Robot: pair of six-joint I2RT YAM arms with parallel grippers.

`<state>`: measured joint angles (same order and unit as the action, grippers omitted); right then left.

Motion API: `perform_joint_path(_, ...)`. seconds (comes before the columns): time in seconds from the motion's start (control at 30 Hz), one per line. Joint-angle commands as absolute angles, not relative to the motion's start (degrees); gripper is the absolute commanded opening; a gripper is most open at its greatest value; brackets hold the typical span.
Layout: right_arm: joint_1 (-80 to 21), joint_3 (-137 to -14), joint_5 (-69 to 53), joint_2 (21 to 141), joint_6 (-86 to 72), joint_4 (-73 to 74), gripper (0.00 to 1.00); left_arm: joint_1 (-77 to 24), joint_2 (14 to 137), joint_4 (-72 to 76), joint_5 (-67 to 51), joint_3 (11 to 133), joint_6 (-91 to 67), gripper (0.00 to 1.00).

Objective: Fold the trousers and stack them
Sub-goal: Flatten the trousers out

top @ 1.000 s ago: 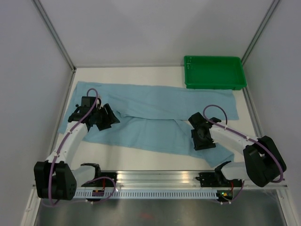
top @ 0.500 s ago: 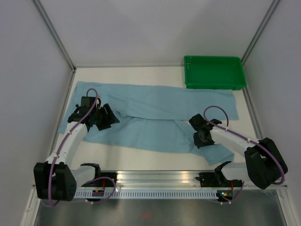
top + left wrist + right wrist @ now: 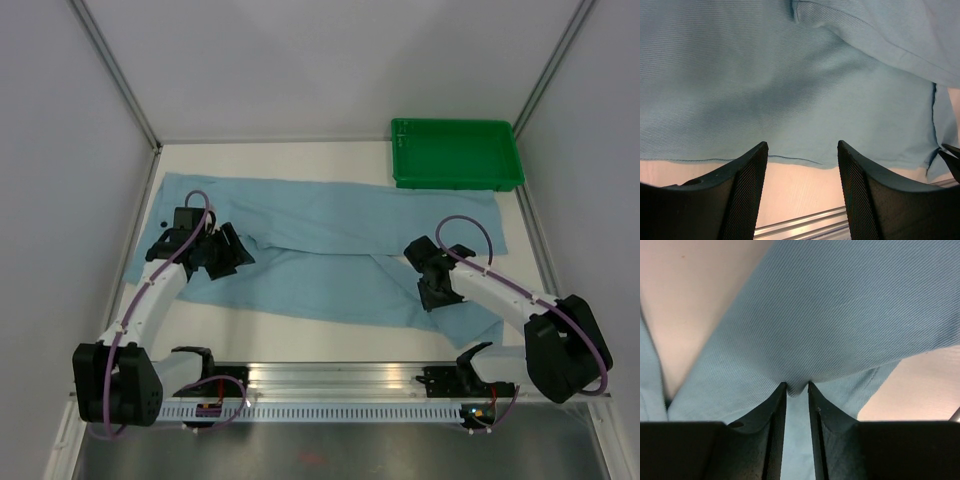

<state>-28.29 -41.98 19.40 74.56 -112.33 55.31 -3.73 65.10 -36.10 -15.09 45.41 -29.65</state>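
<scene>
The light blue trousers (image 3: 330, 230) lie spread across the table, their two legs running left to right. Over their left part my left gripper (image 3: 228, 252) hangs open. In the left wrist view its fingers (image 3: 747, 175) frame the near hem of the trousers (image 3: 790, 75) and bare table, with nothing between them. My right gripper (image 3: 434, 290) sits low on the right part of the near leg. In the right wrist view it (image 3: 796, 386) is shut on a small fold of the trousers (image 3: 840, 315), and the cloth drapes away from its tips.
A green plastic tray (image 3: 458, 184) stands at the back right, just beyond the trousers. A metal rail (image 3: 340, 375) with the arm bases runs along the near edge. Grey walls enclose the table on three sides.
My right gripper has closed from open onto the cloth of the near leg and shifted slightly back and right. The left arm has not moved.
</scene>
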Motion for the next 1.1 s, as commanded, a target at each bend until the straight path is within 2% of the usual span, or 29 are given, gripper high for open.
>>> perform_joint_path(0.0,-27.77,-39.64,19.69,73.04,-112.85,55.90,0.31,-3.69,65.21,-34.37,-15.29,44.74,-28.56,0.64)
perform_joint_path(0.07,-27.51,-39.55,20.13,73.30,-112.07,56.94,0.37,-3.69,65.30,-34.37,-15.21,44.74,-28.39,0.64)
perform_joint_path(0.3,-25.06,-39.99,23.64,73.39,-109.86,59.50,0.43,-3.69,65.57,-34.28,-15.12,44.47,-28.30,0.64)
perform_joint_path(0.7,-24.34,-37.79,18.46,76.02,-108.73,52.56,0.47,-3.69,65.48,-34.37,-14.59,44.12,-28.21,0.64)
perform_joint_path(0.8,-24.26,-37.79,18.81,76.20,-107.93,51.59,0.38,-3.69,65.48,-34.45,-14.50,44.03,-28.30,0.64)
perform_joint_path(0.83,-24.26,-37.88,18.81,75.94,-107.49,51.50,0.25,-3.69,65.48,-34.54,-14.50,44.03,-28.30,0.64)
perform_joint_path(0.93,-24.26,-39.37,20.03,74.54,-107.23,53.42,0.00,-3.69,65.48,-34.72,-14.41,44.21,-28.39,0.64)
perform_joint_path(1.07,-24.17,-42.27,23.11,72.34,-105.91,55.63,0.00,-3.69,65.65,-34.54,-14.33,44.38,-28.56,0.64)
